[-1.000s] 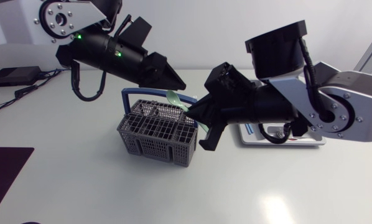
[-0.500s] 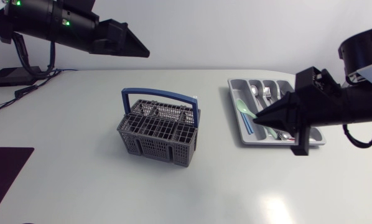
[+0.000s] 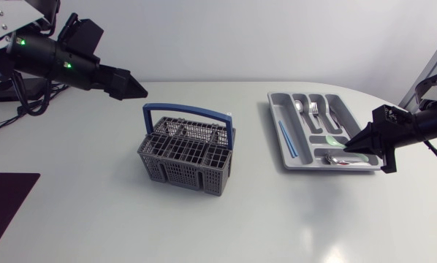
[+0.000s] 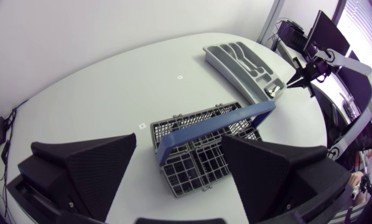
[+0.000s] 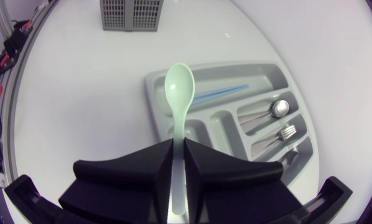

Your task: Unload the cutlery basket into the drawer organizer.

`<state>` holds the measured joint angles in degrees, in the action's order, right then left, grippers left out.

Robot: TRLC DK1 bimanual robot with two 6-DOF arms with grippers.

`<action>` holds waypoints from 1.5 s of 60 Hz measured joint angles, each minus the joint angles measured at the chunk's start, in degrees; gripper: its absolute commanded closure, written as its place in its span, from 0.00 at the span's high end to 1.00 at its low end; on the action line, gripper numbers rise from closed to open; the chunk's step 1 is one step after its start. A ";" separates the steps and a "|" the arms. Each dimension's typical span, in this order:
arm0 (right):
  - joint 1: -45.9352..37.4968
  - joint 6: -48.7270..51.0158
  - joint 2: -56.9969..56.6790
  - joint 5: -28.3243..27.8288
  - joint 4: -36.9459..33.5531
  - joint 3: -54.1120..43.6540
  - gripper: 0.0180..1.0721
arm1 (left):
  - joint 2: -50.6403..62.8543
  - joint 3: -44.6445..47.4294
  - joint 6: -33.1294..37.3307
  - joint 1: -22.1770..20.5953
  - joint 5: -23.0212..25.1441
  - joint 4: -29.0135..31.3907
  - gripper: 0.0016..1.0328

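Nearest on the white table (image 3: 94,219) stands the grey plastic mesh cutlery basket (image 3: 183,155), upright, with its blue arched handle (image 3: 188,112) spanning the top. Well apart from it, toward my right, lies the grey moulded plastic drawer organizer (image 5: 152,102), a shallow tray split into long compartments with two crosswise compartments at its near end. My right gripper (image 3: 348,150) hangs over that near end. Its two black wedge fingers (image 5: 130,165) are pressed from both sides on the handle of a pale green plastic spoon (image 5: 178,84), whose bowl sticks out ahead of the fingertips above the tray. Just beneath the gripper's tip a shiny metal piece (image 3: 341,159) lies in a crosswise compartment; I cannot tell what kind of cutlery it is. Farther along the tray, two thin blue sticks lie in the long compartment on the basket's side, and a metal spoon (image 3: 297,106) and a metal fork (image 3: 313,109) lie in the next ones. Farthest back, over the table's far left part, my left gripper (image 4: 180,140) hangs well away from the basket, its fingers spread wide with nothing between them.
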<state>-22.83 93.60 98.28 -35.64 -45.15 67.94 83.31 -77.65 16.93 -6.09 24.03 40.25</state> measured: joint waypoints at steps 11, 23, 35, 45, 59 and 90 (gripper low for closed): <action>-0.83 5.64 7.37 6.36 2.36 3.76 0.06 | 0.00 3.02 1.14 1.27 -0.15 -1.38 0.96; -0.52 9.77 11.39 13.20 10.62 3.04 0.06 | 0.00 4.87 1.57 2.38 -0.37 -2.45 0.96; 1.16 10.73 12.11 16.57 16.35 1.53 0.06 | 0.00 6.05 2.54 3.63 -0.37 -2.69 0.96; 2.12 11.21 12.09 17.97 21.16 -0.33 0.34 | 0.00 6.67 2.69 3.85 -0.37 -2.89 0.96; 2.62 6.88 4.24 14.69 21.49 -6.64 0.98 | 0.00 8.20 3.54 5.07 -0.37 -3.91 0.96; 33.11 -29.33 -16.35 5.18 22.47 -16.41 0.96 | 4.55 14.82 4.61 5.25 -3.04 -6.58 0.95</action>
<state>10.28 64.27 81.93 -30.46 -22.68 51.53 87.85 -62.83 21.54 -0.84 20.99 33.67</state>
